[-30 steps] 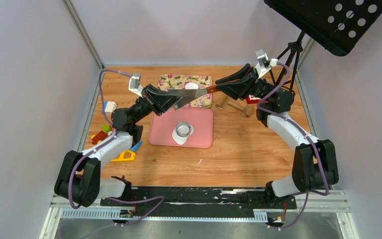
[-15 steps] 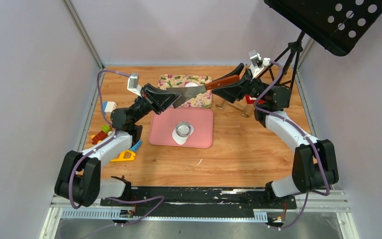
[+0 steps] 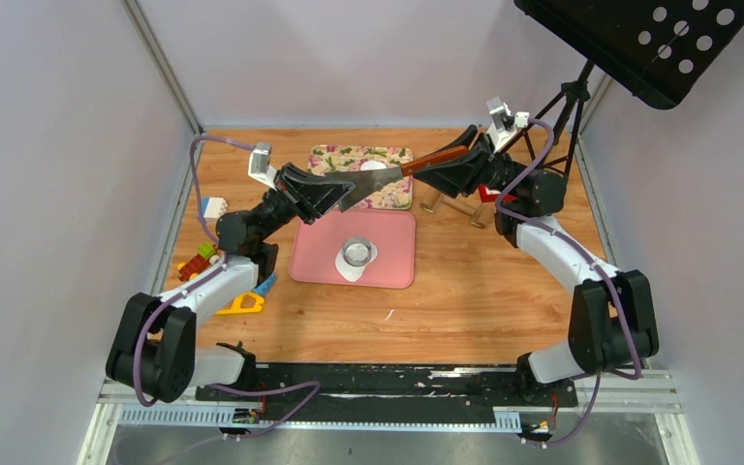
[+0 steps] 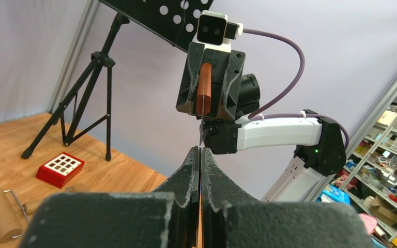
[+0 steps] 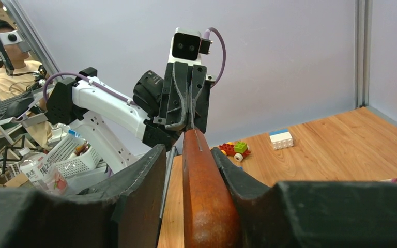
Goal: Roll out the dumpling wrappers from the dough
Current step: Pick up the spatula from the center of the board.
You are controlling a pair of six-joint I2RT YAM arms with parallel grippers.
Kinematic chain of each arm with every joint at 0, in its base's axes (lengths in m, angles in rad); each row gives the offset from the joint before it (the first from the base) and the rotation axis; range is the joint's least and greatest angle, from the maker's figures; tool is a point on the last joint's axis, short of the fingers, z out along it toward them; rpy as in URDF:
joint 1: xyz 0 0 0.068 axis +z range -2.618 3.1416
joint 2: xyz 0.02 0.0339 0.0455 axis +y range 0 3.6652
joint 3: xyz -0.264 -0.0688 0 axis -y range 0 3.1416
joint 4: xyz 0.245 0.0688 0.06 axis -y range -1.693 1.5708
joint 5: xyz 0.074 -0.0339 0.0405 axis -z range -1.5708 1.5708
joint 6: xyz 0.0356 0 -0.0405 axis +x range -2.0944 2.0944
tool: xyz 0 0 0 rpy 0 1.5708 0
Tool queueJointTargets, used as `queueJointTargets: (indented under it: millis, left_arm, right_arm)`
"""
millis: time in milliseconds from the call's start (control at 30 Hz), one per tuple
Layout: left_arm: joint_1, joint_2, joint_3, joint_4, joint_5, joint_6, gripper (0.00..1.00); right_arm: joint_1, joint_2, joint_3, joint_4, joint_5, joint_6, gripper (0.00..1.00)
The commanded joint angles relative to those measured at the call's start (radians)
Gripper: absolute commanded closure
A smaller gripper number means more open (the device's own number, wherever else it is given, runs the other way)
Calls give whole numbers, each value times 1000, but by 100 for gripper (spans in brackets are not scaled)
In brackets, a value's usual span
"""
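L gripper (image 4: 200, 153) was clenched flat on the metal blade of the scraper (image 3: 376, 181), jaws pressed together w/ the blade edge-on btwn them. R gripper (image 5: 187, 150) sat around the scraper's reddish wood handle. A gap showed on one side of the handle, so can't tell if it was clamped or loose. The tool hung in mid-air btwn both arms, above the floral mat (image 3: 334, 158). Prob. a hand-over, so one arm ends up w/ the handle rather than the blade, the usable hold for lifting dough.

Outward: one dumpling wrapper (image 3: 373, 166), small, white and round, lay on the floral mat, partly hidden by the blade. The dough (image 3: 347, 272) lay on the pink mat (image 3: 392, 266), nearer the bases. It was a flat white sheet w/ an irregular outline. The ring cutter (image 3: 356, 252) stood on it, w/ white showing past the ring mainly on the near side. Rolling pin (image 4: 1, 214) lay on the table (image 3: 484, 300) just R of the mats, neither arm touching it.
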Motion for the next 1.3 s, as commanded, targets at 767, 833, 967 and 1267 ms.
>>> queueJointTargets:
  millis: [767, 833, 967, 1267]
  left_arm:
    - [-2, 0, -14, -35, -24, 43, 100]
    - [-2, 0, -14, -35, -24, 42, 100]
    - [-2, 3, -15, -38, -23, 47, 100]
    - [60, -24, 4, -78, -40, 40, 1]
  right_arm:
    - [17, 27, 68, 110, 47, 42, 68]
    - [17, 29, 69, 112, 47, 45, 74]
    - [19, 33, 75, 116, 57, 49, 99]
    - [18, -93, 101, -490, 80, -410, 100]
